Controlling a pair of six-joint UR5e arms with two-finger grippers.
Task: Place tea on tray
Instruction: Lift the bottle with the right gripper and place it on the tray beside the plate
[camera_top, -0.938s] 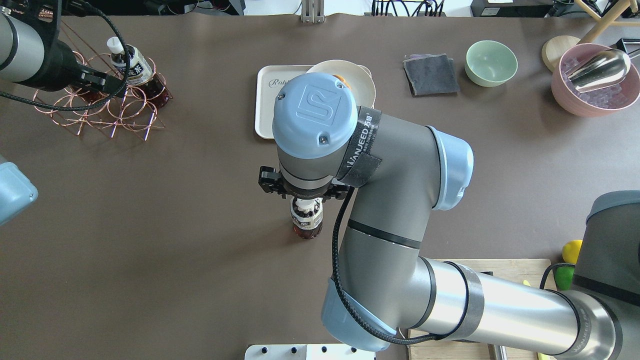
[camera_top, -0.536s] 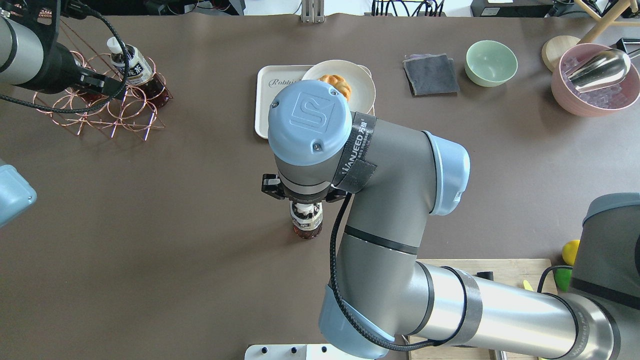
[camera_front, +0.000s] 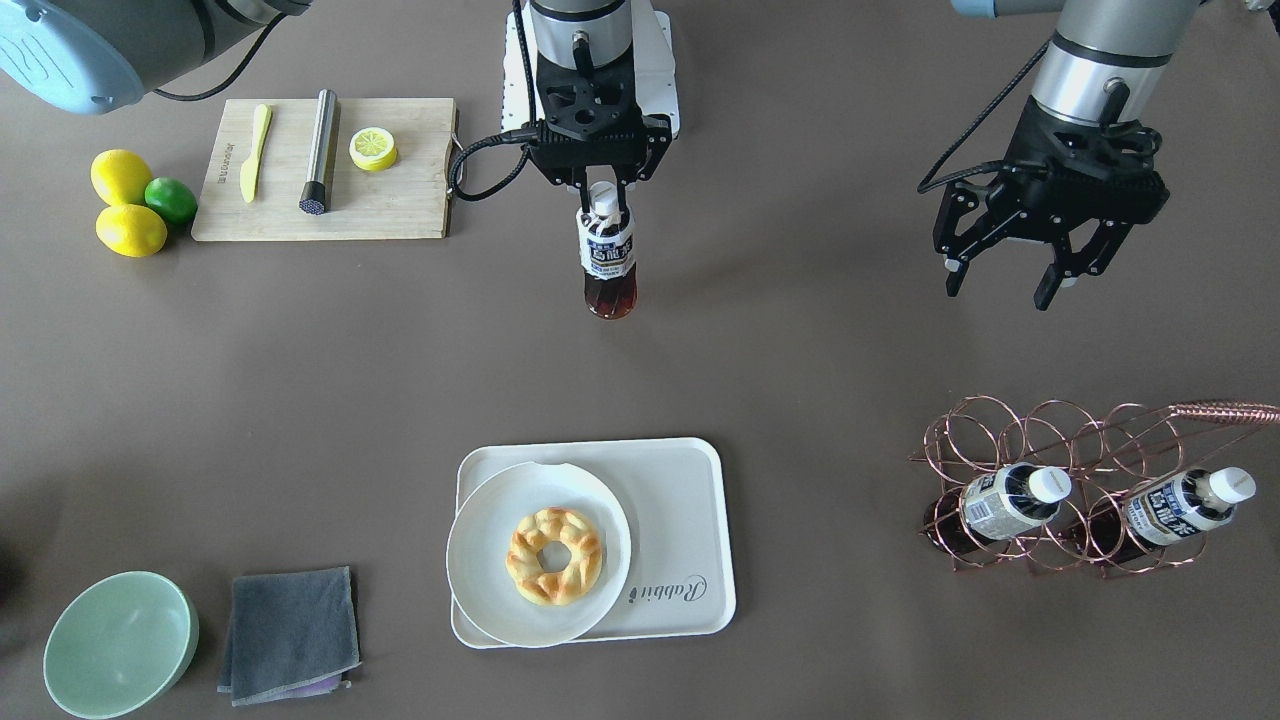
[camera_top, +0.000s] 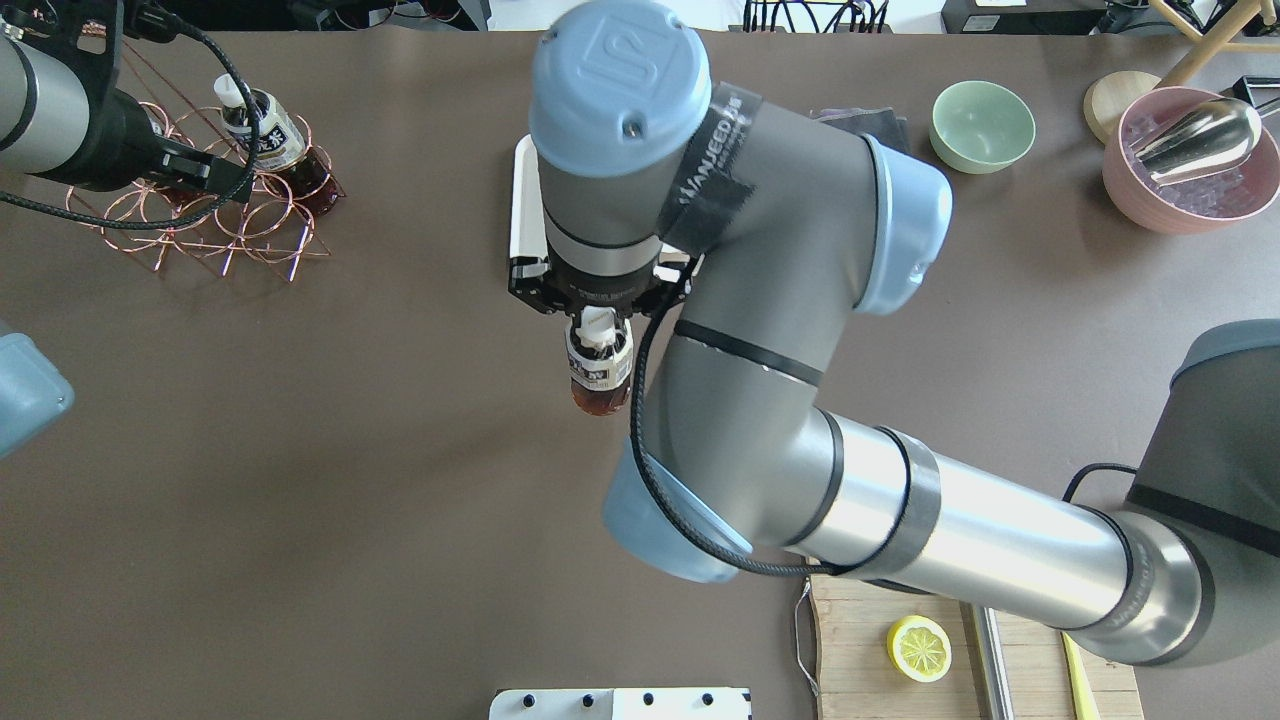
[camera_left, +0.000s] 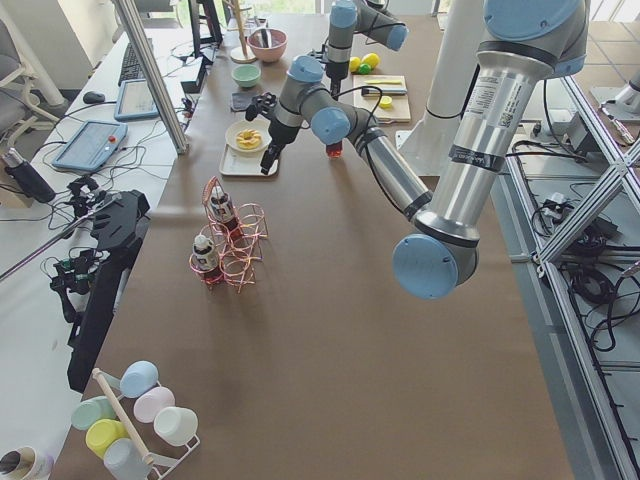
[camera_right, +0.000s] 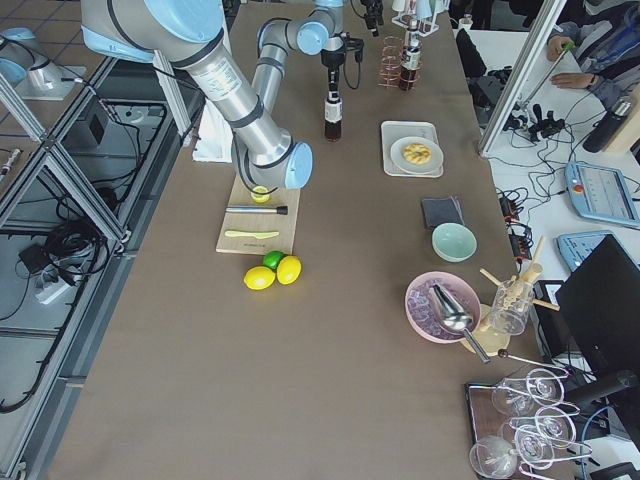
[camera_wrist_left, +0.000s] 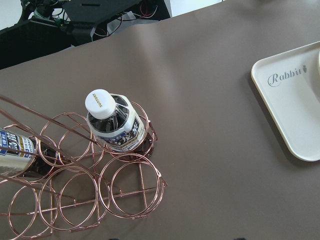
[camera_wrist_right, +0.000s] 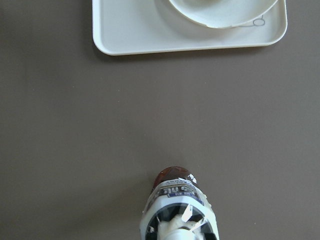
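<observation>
Grasp done: my right tool (camera_front: 604, 200) is clamped on the tea bottle (camera_front: 609, 262) at its cap, upright and well apart from the tray (camera_front: 684, 500). Carry and set-down remain. My left tool (camera_front: 1000, 285) hangs with fingers apart, empty.

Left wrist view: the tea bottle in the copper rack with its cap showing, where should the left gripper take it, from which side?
Probably the neck just under the white cap of the tea bottle, coming in from the cap end. The rings of the copper rack wrap its body, so only that end sticks out free. The left gripper is open.
</observation>
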